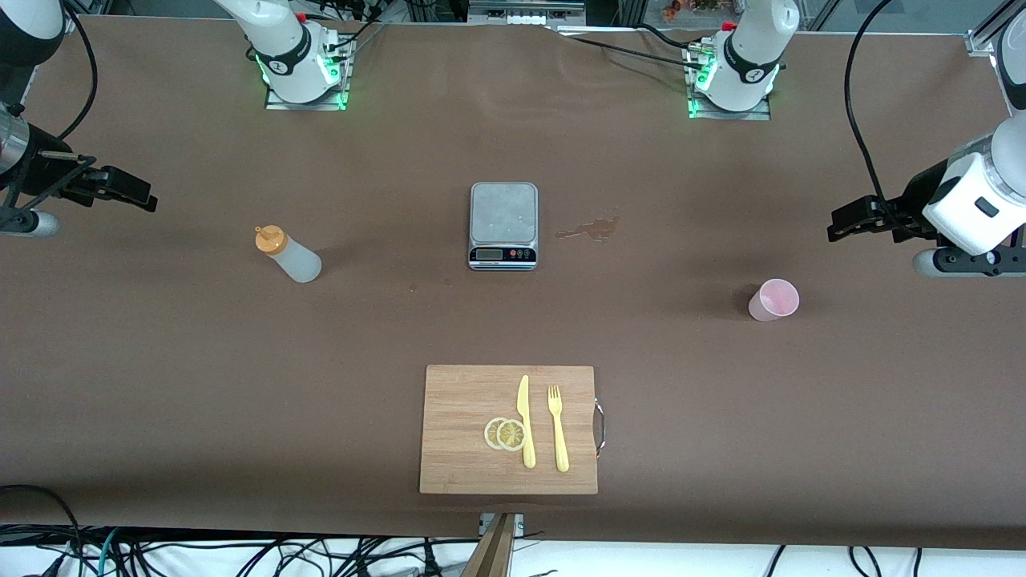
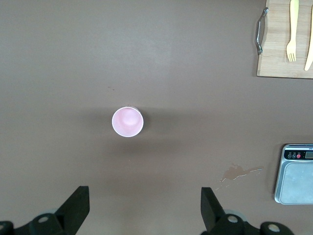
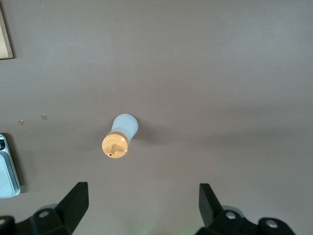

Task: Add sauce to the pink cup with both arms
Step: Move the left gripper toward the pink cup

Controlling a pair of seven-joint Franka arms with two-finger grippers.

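Note:
The sauce bottle point(image 1: 289, 253), translucent whitish with an orange nozzle cap, stands on the table toward the right arm's end; it also shows in the right wrist view point(image 3: 120, 136). The pale pink cup point(image 1: 774, 300) stands upright and empty toward the left arm's end, also seen in the left wrist view point(image 2: 127, 122). My right gripper point(image 1: 132, 195) is open and empty, high above the table at its end, with the bottle below it point(image 3: 143, 200). My left gripper point(image 1: 846, 223) is open and empty, high above the table near the cup point(image 2: 145, 203).
A steel kitchen scale point(image 1: 502, 225) sits mid-table with a small liquid spill point(image 1: 591, 229) beside it. A wooden cutting board point(image 1: 457, 429) nearer the front camera carries a yellow knife point(image 1: 525, 421), yellow fork point(image 1: 558, 428) and lemon slices point(image 1: 505, 433).

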